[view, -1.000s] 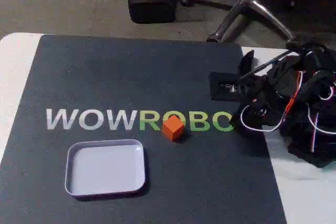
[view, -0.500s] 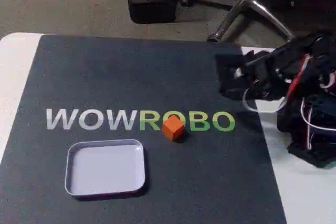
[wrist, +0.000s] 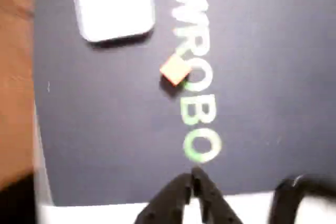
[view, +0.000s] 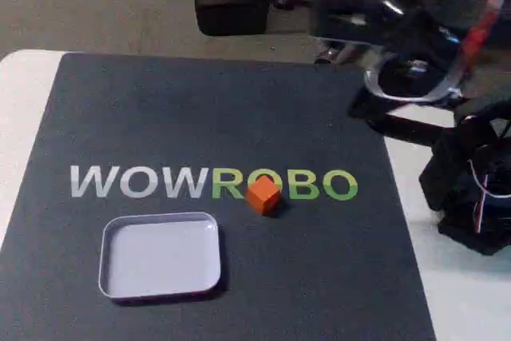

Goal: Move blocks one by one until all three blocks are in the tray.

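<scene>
In the wrist view the gripper (wrist: 193,178) enters from the bottom edge, its two black fingertips pressed together with nothing between them; its lower part is cut off by the frame and blurred. Just beyond the tips lies the dark mat (wrist: 105,129) with its printed lettering (wrist: 195,77), smeared by motion. Farther up, the orange block (wrist: 174,71) sits on the lettering, and past it the tray (wrist: 115,9) runs off the top edge, too washed out to show its floor. The fixed view makes that plain: the tray (view: 160,255) sits empty near the mat's front, the block (view: 263,195) well apart from it on the green letters, and the arm (view: 415,45) hangs blurred at the upper right above the mat's far corner.
</scene>
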Controlling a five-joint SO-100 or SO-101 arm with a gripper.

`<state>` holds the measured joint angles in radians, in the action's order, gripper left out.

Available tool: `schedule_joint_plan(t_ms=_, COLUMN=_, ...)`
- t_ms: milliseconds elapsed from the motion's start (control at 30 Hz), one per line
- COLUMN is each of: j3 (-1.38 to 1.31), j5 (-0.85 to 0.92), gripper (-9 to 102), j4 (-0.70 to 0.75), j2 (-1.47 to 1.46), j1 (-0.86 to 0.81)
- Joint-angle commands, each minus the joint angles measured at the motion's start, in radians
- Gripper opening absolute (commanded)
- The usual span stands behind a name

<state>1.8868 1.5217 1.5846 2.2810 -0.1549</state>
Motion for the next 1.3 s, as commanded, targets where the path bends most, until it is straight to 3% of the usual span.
schedule_joint_plan(t_ms=0, j3=-0.167, j5=-0.071, gripper=-3, j4=0.011, j2=-0.229, j1=0.006)
schedule_joint_plan(t_ms=233, j3=-0.141, j5=-0.101, gripper=2, j4=-0.080, j2=-0.370, j1=-0.038)
schedule_joint_plan(t_ms=733, j3=0.222, j5=-0.097, gripper=13, j4=-0.468, j2=-0.370, j1=-0.063)
schedule_joint_plan(t_ms=1267, j3=0.207, j5=-0.296, gripper=20, j4=-0.604, j2=-0.522, j1=-0.064)
